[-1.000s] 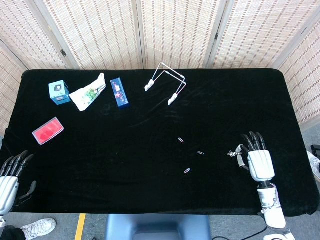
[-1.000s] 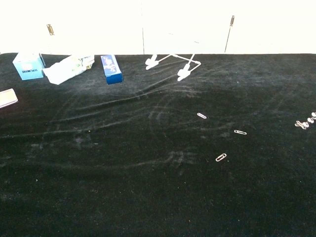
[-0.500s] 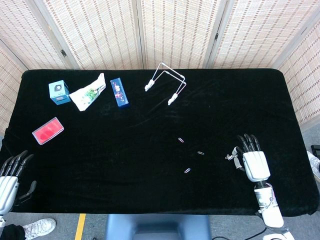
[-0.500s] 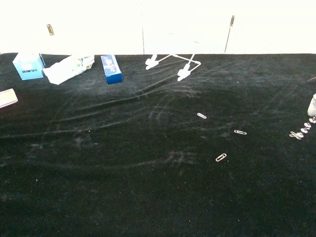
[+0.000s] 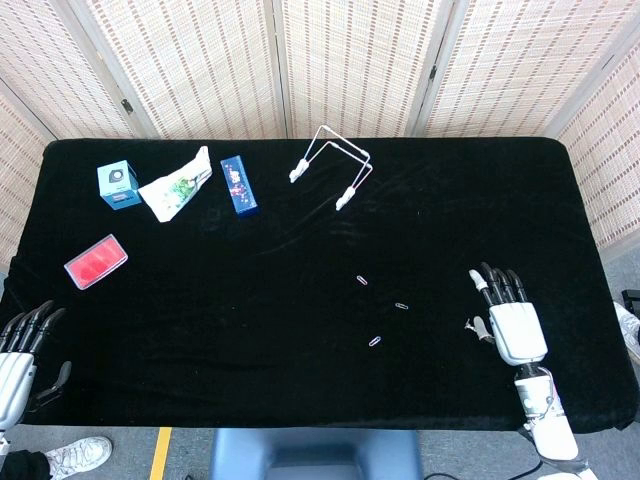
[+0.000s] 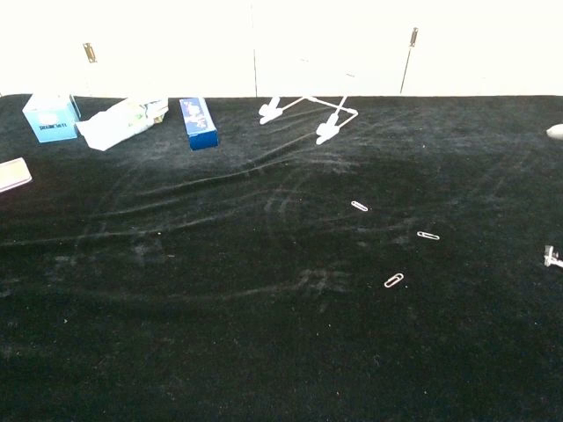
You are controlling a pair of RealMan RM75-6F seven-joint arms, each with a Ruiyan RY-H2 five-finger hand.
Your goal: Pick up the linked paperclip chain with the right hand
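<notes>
My right hand (image 5: pixel 512 318) hovers near the table's front right, palm down, with its fingers (image 5: pixel 497 283) spread toward the far side. The linked paperclip chain (image 5: pixel 469 324) shows as a short silver bit bunched at the thumb, which is wide apart from the index finger. In the chest view only the chain's end (image 6: pixel 552 257) peeks in at the right edge, and a fingertip (image 6: pixel 554 132) shows higher up. My left hand (image 5: pixel 20 352) rests off the front left corner with its fingers apart, holding nothing.
Three loose paperclips (image 5: pixel 401 305) lie left of the right hand. At the back stand a white wire stand (image 5: pixel 331 165), a blue box (image 5: pixel 238 184), a white packet (image 5: pixel 176 186) and a teal box (image 5: pixel 118 185). A red case (image 5: pixel 96 261) lies at the left.
The right hand has hardly moved. The chain stayed at the thumb, went from stretched out to bunched, and slid nearly out of the chest view.
</notes>
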